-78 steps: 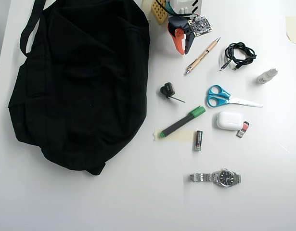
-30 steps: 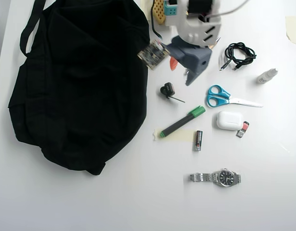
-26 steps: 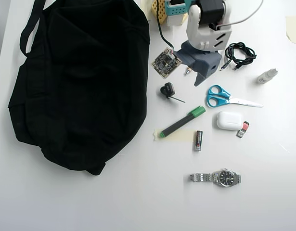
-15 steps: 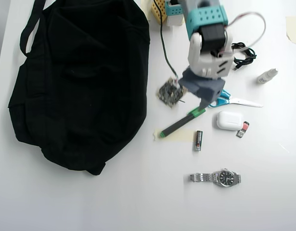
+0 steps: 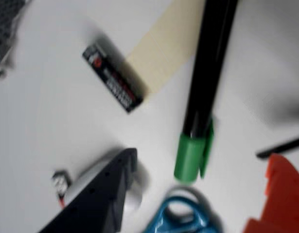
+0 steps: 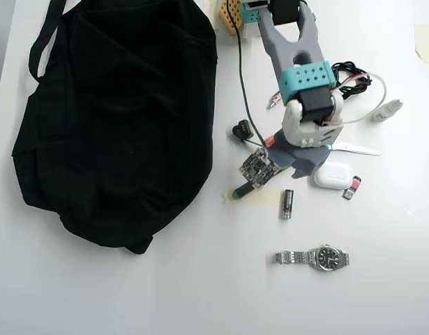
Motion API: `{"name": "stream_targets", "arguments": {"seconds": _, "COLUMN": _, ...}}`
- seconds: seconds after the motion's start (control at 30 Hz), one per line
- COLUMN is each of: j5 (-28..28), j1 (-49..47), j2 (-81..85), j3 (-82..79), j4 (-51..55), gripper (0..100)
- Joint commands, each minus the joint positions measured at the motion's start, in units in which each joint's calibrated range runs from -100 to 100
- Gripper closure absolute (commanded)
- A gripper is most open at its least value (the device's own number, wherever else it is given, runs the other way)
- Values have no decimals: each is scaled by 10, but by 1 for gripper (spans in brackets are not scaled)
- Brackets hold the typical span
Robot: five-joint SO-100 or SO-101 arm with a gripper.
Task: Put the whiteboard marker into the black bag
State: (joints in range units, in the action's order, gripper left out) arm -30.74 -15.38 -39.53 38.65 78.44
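The marker (image 5: 202, 97) lies on the bench (image 6: 200, 279) at frame centre, outside the bag (image 6: 116, 118); the open hand (image 5: 198, 194) hasn't gripped it.

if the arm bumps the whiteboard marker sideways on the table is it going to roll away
Probably somewhat: the whiteboard marker has a smooth round black barrel on a slick white table. The clip on its green cap would likely stop a full roll. It looks rigid, so it should not bend.

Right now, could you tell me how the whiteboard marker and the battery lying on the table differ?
The whiteboard marker is long and slim with a bright green cap; the battery is short and stubby, with red and white print. In the overhead view the arm covers most of the marker, while the battery lies in full view. Both have black bodies and lie flat.
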Motion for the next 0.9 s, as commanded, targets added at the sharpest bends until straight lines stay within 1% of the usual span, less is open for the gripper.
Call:
{"name": "stream_targets", "arguments": {"seconds": 0.0, "j5": -2, "j1": 10, "j2": -19, "j3": 24, "j4": -27, "gripper": 66}}
{"name": "stream_targets", "arguments": {"seconds": 0.3, "j5": -2, "j1": 12, "j2": -98, "j3": 24, "j4": -87, "gripper": 66}}
{"name": "stream_targets", "arguments": {"seconds": 0.37, "j5": -2, "j1": 12, "j2": -118, "j3": 24, "j4": -106, "gripper": 68}}
{"name": "stream_targets", "arguments": {"seconds": 0.43, "j5": -2, "j1": 12, "j2": -132, "j3": 24, "j4": -119, "gripper": 75}}
{"name": "stream_targets", "arguments": {"seconds": 0.57, "j5": -1, "j1": 13, "j2": -133, "j3": 24, "j4": -119, "gripper": 99}}
{"name": "stream_targets", "arguments": {"seconds": 0.63, "j5": -2, "j1": 13, "j2": -133, "j3": 24, "j4": -114, "gripper": 97}}
{"name": "stream_targets", "arguments": {"seconds": 0.7, "j5": -2, "j1": 13, "j2": -133, "j3": 24, "j4": -114, "gripper": 98}}
{"name": "stream_targets", "arguments": {"seconds": 0.87, "j5": -2, "j1": 18, "j2": -132, "j3": 24, "j4": -113, "gripper": 98}}
